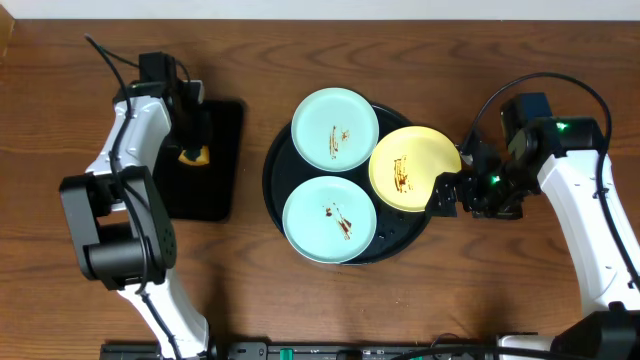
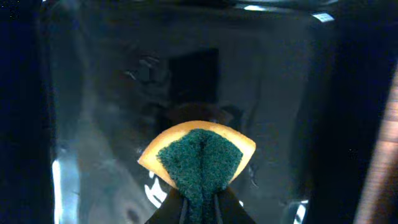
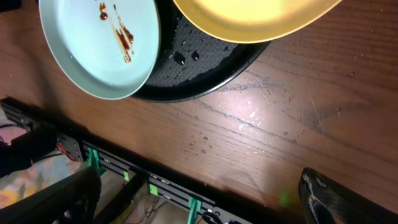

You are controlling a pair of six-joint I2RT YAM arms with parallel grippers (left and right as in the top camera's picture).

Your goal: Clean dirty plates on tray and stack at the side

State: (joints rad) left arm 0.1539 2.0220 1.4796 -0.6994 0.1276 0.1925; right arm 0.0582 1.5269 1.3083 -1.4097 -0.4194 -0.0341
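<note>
Three smeared plates [image 1: 334, 128] fill the tray [image 1: 274, 176] on a wooden table [image 1: 250, 290].

Dark brown wooden table [image 1: 250, 290], scratched and softly glaring, pale strip [image 1: 400, 8] beyond its far edge
</note>
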